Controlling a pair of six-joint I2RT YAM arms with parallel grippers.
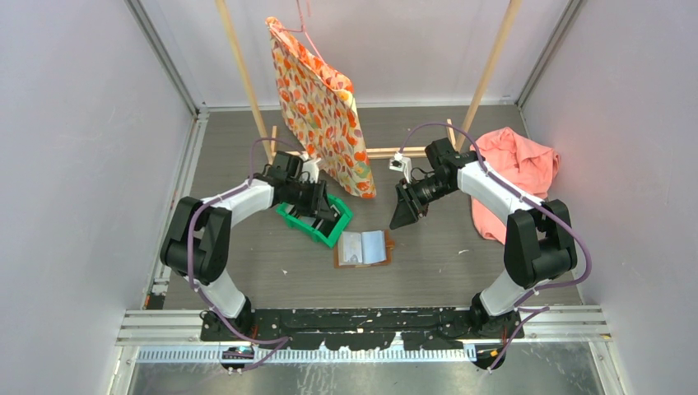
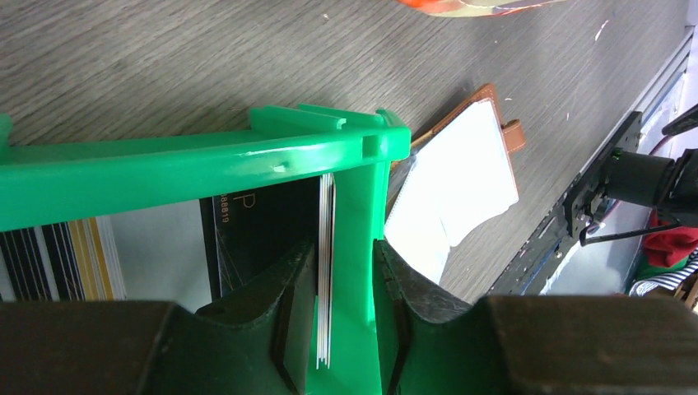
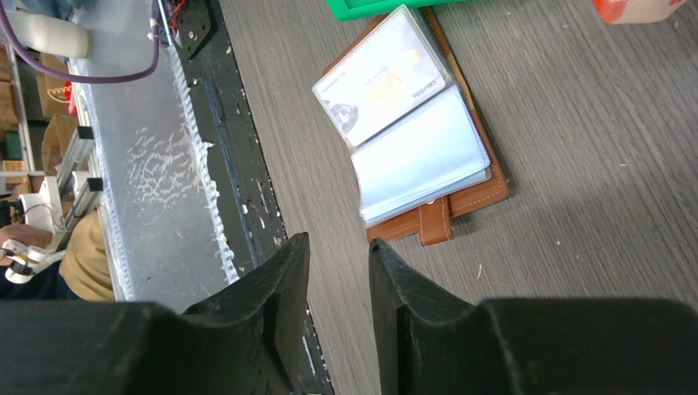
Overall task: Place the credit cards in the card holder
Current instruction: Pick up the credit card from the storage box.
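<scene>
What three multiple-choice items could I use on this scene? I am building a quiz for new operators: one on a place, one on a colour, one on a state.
1. The card holder lies:
A open on the table, beside the bin
B inside the bin
C held aloft by an arm

2. The bin with the credit cards in it is:
A blue
B green
C red

3. The right end effector is:
A clamped on a card
B gripping the card holder
C open and empty

Answers: A, the top view shows it spread open next to the bin. B, its rim is bright green. C, only table shows between its fingers.
</scene>
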